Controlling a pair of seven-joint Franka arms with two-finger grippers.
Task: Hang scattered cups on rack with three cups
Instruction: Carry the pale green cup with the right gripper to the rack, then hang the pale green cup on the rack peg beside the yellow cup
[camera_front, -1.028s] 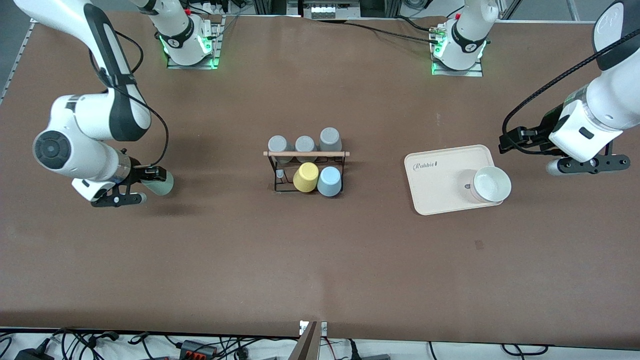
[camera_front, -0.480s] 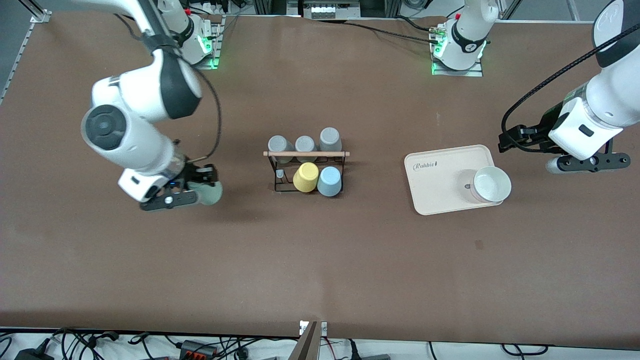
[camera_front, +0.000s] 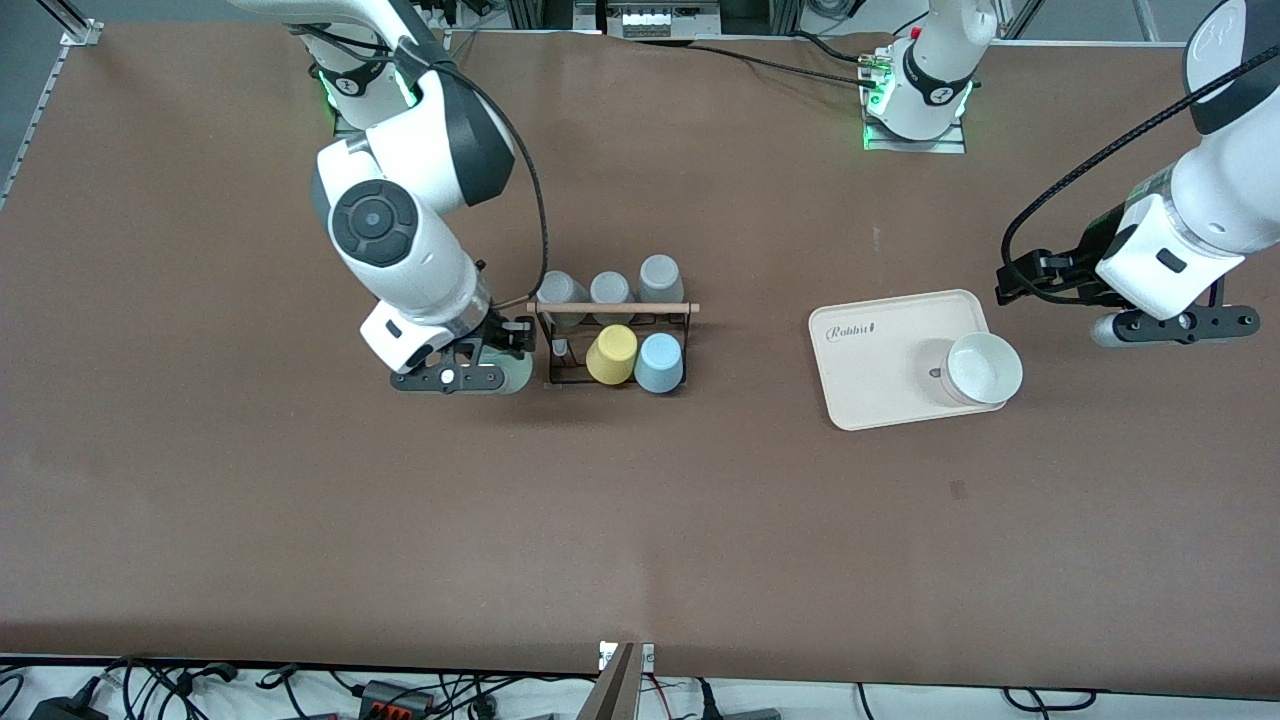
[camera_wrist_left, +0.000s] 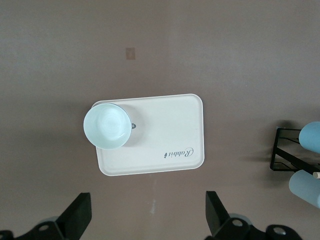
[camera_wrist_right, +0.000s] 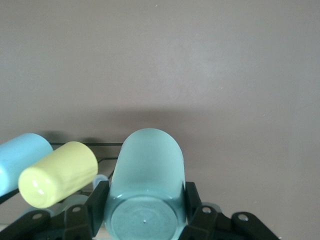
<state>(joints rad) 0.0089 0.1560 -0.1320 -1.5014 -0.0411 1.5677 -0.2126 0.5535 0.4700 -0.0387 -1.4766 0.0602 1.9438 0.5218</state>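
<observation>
The mint cup (camera_wrist_right: 145, 185) sits clamped between the fingers (camera_wrist_right: 97, 202) of the right gripper (camera_front: 480, 372), one finger on each side of its wall near the base. In the front view the mint cup (camera_front: 513, 376) shows only as a pale edge past the gripper, just beside the rack (camera_front: 612, 340) at the end toward the right arm. It is a plain, matte, handleless cup, tapered toward its flat round base. In the right wrist view the base faces the camera and the body runs away from it, so the long axis lies along the gripper's reach.

On the rack, under the wooden rod (camera_front: 612, 308), the yellow cup (camera_front: 611, 354) and blue cup (camera_front: 659, 362) sit side by side in the row nearer the camera, with three grey cups (camera_front: 611, 289) in the row farther from it.

The left gripper (camera_wrist_left: 147, 217) waits with fingers spread wide and holding nothing, over the table (camera_front: 640, 520) beside the tray (camera_front: 880, 360), which carries a white cup (camera_front: 984, 367).
</observation>
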